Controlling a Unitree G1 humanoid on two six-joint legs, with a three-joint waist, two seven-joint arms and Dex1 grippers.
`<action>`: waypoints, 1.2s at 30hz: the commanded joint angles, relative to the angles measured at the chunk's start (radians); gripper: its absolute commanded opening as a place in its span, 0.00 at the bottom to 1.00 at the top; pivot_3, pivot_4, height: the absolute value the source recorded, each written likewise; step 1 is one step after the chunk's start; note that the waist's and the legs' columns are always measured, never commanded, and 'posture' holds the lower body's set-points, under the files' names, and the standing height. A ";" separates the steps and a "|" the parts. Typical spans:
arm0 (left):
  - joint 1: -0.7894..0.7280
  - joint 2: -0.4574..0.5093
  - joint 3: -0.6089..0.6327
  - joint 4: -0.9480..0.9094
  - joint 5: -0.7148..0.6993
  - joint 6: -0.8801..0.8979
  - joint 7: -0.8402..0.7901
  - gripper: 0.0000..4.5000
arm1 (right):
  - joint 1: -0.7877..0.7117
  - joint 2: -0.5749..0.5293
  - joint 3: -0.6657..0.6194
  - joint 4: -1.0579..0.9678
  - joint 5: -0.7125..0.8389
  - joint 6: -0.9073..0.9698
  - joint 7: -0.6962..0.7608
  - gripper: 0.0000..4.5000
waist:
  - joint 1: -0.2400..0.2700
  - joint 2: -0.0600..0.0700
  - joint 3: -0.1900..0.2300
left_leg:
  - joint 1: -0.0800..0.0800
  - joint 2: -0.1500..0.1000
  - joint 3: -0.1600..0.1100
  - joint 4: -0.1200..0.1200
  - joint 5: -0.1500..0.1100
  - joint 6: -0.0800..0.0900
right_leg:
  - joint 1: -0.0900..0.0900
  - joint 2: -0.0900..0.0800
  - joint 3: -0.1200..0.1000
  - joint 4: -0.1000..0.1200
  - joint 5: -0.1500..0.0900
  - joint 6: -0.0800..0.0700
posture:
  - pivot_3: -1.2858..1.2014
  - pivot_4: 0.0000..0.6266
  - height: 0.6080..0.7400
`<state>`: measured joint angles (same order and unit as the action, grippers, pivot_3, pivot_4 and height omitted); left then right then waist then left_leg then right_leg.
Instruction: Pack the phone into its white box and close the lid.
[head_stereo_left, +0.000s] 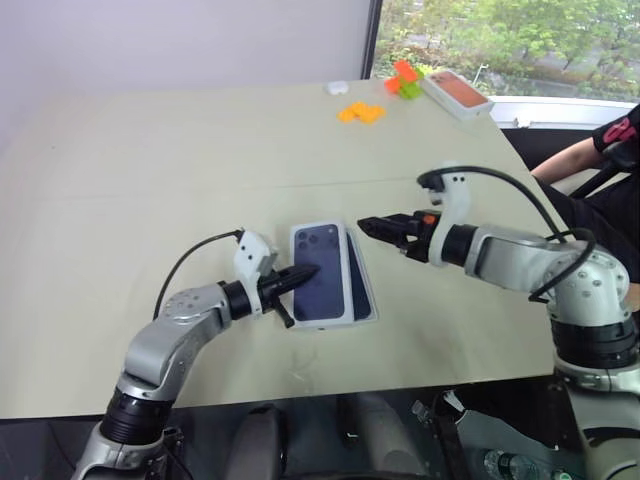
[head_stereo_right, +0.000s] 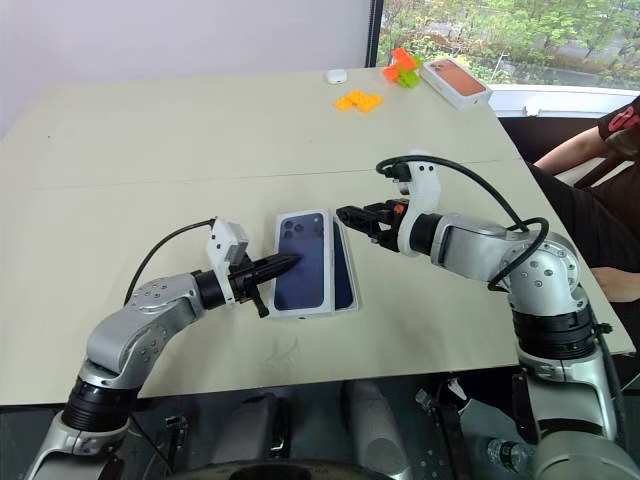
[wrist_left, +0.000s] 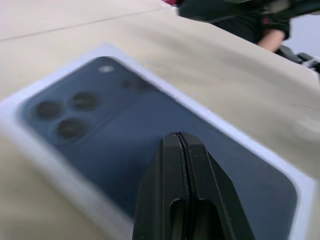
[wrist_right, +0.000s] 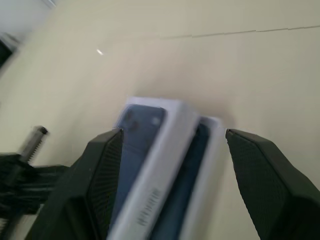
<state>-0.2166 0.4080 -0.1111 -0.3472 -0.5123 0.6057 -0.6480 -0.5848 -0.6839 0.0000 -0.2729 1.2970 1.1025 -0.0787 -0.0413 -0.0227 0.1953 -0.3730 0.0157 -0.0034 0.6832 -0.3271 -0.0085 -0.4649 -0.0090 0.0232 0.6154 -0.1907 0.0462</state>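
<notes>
Lid (head_stereo_left: 322, 270) laid askew over white box (head_stereo_left: 364, 290) near the counter's (head_stereo_left: 150, 180) front edge, left hand (head_stereo_left: 308, 272) pressed together on it, right hand (head_stereo_left: 366, 226) spread apart alongside.

White lid (head_stereo_right: 303, 262) printed with a navy phone picture; orange blocks (head_stereo_right: 358, 101) beyond.

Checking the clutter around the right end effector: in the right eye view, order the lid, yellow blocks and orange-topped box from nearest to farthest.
1. Lid, printed with a phone, just left of the right end effector.
2. Yellow blocks, far across the table.
3. Orange-topped box, far right corner by the window.
</notes>
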 joint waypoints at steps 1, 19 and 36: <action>-0.028 -0.027 0.073 -0.058 -0.055 0.017 0.043 0.00 | -0.020 -0.067 0.070 -0.085 -0.197 -0.055 0.136 0.75 | 0.003 0.000 0.000 | 0.000 0.000 0.000 0.000 0.000 0.000 | 0.000 0.000 0.000 0.000 0.000 0.000 | 0.52 0.24 1.00; 0.103 0.185 0.114 -0.138 -0.010 0.227 0.153 0.00 | 0.004 -0.137 0.322 -0.224 -0.732 -0.154 0.504 0.02 | 0.023 0.000 0.000 | 0.001 -0.002 0.000 0.001 0.000 0.000 | 0.001 -0.003 0.000 -0.001 0.002 -0.003 | 0.52 0.24 1.00; 0.059 0.056 -0.001 -0.124 0.034 0.208 0.149 0.00 | 0.028 -0.075 0.343 -0.266 -0.857 -0.087 0.581 0.02 | 0.027 0.000 0.000 | 0.001 -0.003 -0.001 0.001 0.000 -0.001 | 0.001 -0.002 -0.001 0.001 0.002 -0.004 | 0.52 0.24 1.00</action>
<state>-0.1350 0.4695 -0.1028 -0.4512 -0.4803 0.8352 -0.4958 -0.5549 -0.7650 0.3742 -0.4971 0.4468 1.0213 0.4922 -0.0138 -0.0231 0.1951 -0.3715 0.0131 -0.0043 0.6847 -0.3266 -0.0093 -0.4636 -0.0111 0.0222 0.6164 -0.1884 0.0425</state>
